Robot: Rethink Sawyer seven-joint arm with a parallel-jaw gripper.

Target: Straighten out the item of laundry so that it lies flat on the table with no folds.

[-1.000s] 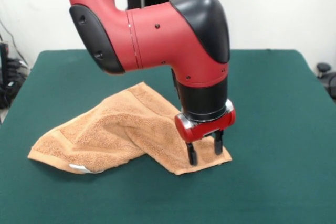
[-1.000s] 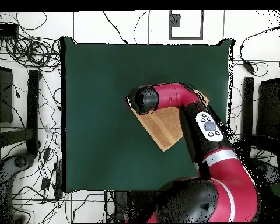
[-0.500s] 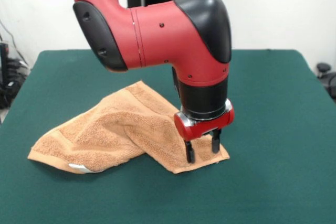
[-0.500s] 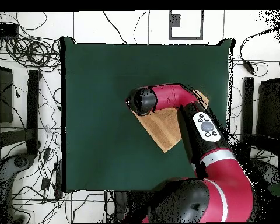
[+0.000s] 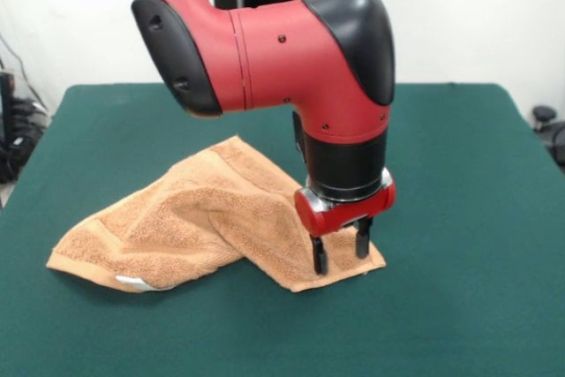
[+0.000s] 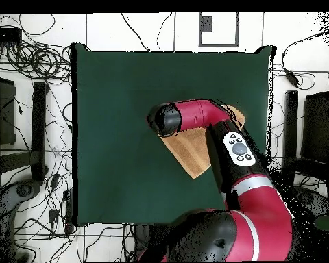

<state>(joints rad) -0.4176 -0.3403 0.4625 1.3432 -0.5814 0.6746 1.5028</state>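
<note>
From the front, the arm [image 5: 282,50] comes down over the middle of the table [image 5: 459,183] and ends in the gripper [image 5: 339,252]. Its two dark fingers [image 5: 320,256] stand apart, pointing straight down, spread and holding nothing. Their tips sit at or just above the towel [image 5: 203,218], near its corner on the picture's right; whether they press the cloth I cannot tell.

The towel is not flat. It lies in a rumpled, folded heap, long across the table. One flap runs from the gripper's corner up to a peak behind the arm, and another thick fold runs down to the picture's left. A border band shows along the near edge, and a small white tag [image 5: 134,283] peeps out at the low left edge. The green cloth lies bare all round it.

From overhead, the arm [image 6: 225,147] covers most of the towel [image 6: 192,152]. Only a tan wedge shows beneath the black wrist, pointing toward the table's [image 6: 119,123] lower edge, with a small bit past the arm on the right. The gripper is hidden under the wrist here. The towel sits right of centre on the table. Cables [image 6: 30,55] lie tangled on the floor at the left.
</note>
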